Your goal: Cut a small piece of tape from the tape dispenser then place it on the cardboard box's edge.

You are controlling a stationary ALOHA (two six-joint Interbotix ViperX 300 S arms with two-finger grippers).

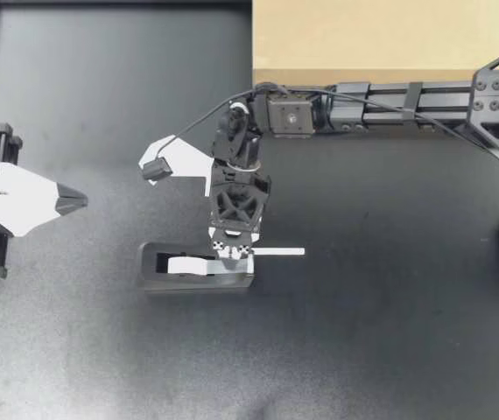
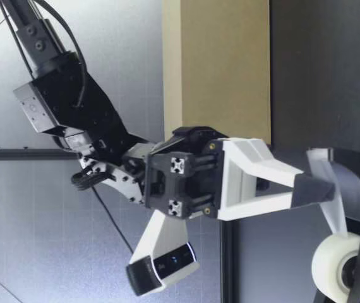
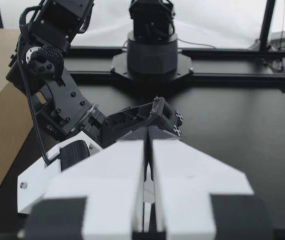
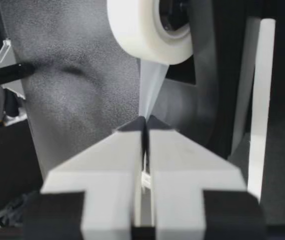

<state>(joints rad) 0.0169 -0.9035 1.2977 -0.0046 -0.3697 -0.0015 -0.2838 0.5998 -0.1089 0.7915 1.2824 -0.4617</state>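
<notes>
Tape dispenser (image 1: 195,268): mid-table, long axis across table, parallel to cardboard box (image 1: 381,39) near edge. Right gripper (image 1: 234,253): jaws pinched on tape strip (image 4: 150,85) from roll (image 4: 142,35). Left gripper (image 1: 81,202): jaws together, empty, well apart.

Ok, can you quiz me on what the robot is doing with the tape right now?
1. What is my right pincer pinching?
A) the tape strip
B) a spoon
C) nothing at all

2. True or false: my left pincer is apart from the tape dispenser.

3. Fill in the missing word: the tape strip runs from the right pincer to the white tape ____.

Key:
1. A
2. True
3. roll: it is the tape roll sitting in the dispenser.
</notes>
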